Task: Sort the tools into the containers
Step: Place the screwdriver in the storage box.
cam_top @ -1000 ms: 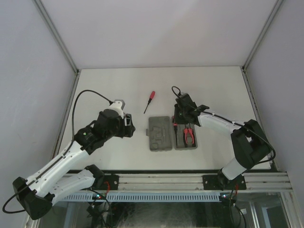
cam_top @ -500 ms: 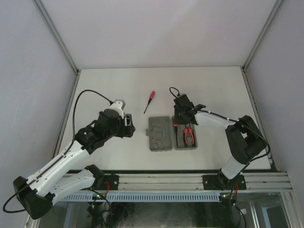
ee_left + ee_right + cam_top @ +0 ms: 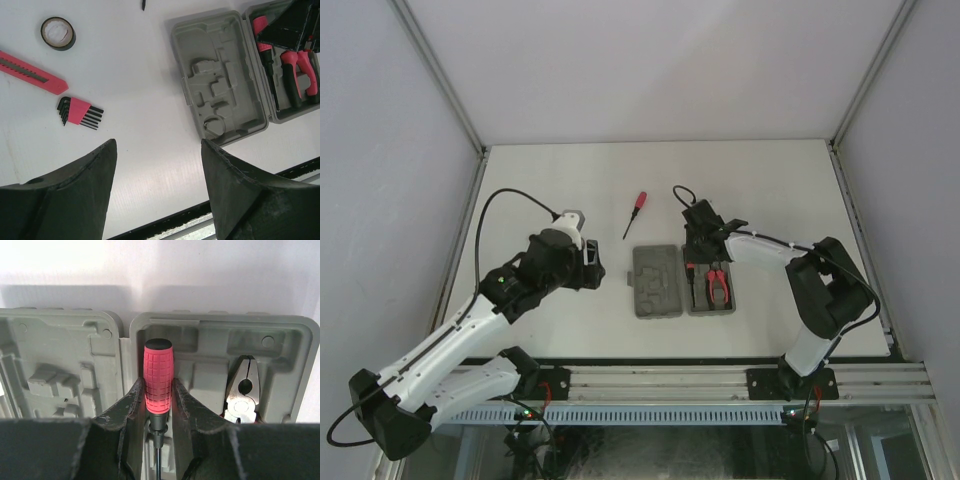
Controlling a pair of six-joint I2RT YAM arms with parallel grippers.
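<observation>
Two grey trays (image 3: pixel 657 281) lie side by side at the centre of the overhead view. My right claw (image 3: pixel 158 392) hangs over the right-hand one, its jaws closed snugly on the red handle of a screwdriver (image 3: pixel 158 371) whose black shaft points to the bottom of the wrist frame. The pliers (image 3: pixel 244 392) already sit in a recess at the lower right of that frame.

As I judge it, the step is seating this screwdriver in the long slot just beside the join between the trays. I'd line the shaft up with the slot first, then come down straight. I'd let go only once the handle rests in the moulding, since a skewed drop could leave it riding on a ridge.

My left claw (image 3: pixel 157 150) is spread wide with nothing in it, over bare tabletop (image 3: pixel 145 125) left of the trays. A second screwdriver (image 3: pixel 634 214) lies loose above the trays in the overhead view. A tape ring (image 3: pixel 57 33), a red cutter (image 3: pixel 31 73) and a hex key set (image 3: pixel 79 111) lie at the upper left of the left wrist frame.

The tabletop is white and faintly ribbed, and looks smooth enough for tools to slide. Pale walls (image 3: pixel 650 70) close three sides, with metal posts (image 3: pixel 435 75) in the corners.
</observation>
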